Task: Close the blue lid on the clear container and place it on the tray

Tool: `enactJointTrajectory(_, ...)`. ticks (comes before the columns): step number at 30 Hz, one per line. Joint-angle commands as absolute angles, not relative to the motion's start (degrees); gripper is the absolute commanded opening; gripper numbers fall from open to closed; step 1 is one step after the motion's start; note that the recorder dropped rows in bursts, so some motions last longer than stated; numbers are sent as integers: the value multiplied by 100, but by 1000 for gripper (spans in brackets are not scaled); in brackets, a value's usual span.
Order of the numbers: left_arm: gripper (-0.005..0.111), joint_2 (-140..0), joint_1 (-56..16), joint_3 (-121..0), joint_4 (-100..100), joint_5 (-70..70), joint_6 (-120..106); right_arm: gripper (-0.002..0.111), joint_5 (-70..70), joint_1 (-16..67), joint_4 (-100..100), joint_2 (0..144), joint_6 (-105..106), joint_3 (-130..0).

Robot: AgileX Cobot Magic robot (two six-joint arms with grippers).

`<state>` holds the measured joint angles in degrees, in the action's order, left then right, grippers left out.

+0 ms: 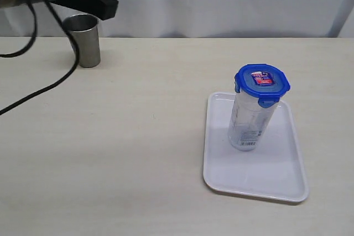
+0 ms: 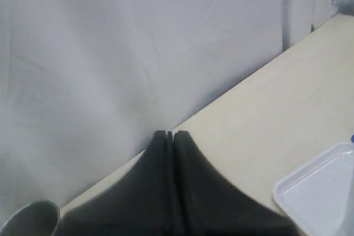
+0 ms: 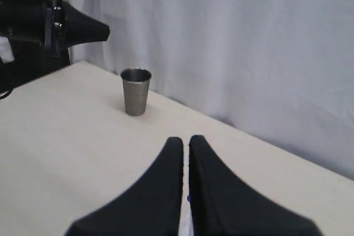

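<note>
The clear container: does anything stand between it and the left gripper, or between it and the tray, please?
Nothing visible does. The clear container, the blue lid on top, already stands on the tray. Bare table lies between it and the left gripper; the steel cup stands on that gripper's far side.

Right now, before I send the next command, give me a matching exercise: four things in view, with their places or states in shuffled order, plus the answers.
Things:
1. blue lid
2. clear container
3. steel cup
4. left fingers

Places or states:
A. standing upright on the tray
B. pressed shut, holding nothing
C. at the back left of the table in the exterior view, off the tray
D. sitting on top of the clear container

Pairs: 1-D, 2-A, 3-C, 4-B.
</note>
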<state>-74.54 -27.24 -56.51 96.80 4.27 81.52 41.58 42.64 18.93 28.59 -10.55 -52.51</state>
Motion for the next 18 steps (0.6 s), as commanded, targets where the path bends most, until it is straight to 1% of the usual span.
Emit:
enactJointTrajectory(1, 0, -6454, -2737, -5174, 9430, 532, 8338, 4, 3614, 4249, 1854, 2228, -1082, -4885)
enactJointTrajectory(12, 0, -3933, -2737, -4320, 9150, 571, 8426, 4, 2736, 4249, 1854, 761, -1082, -4294)
enactJointTrajectory(18, 0, -2817, -2737, -4018, 9117, 885, 8426, 4, 2692, 4249, 1844, 23, -1082, -4038)
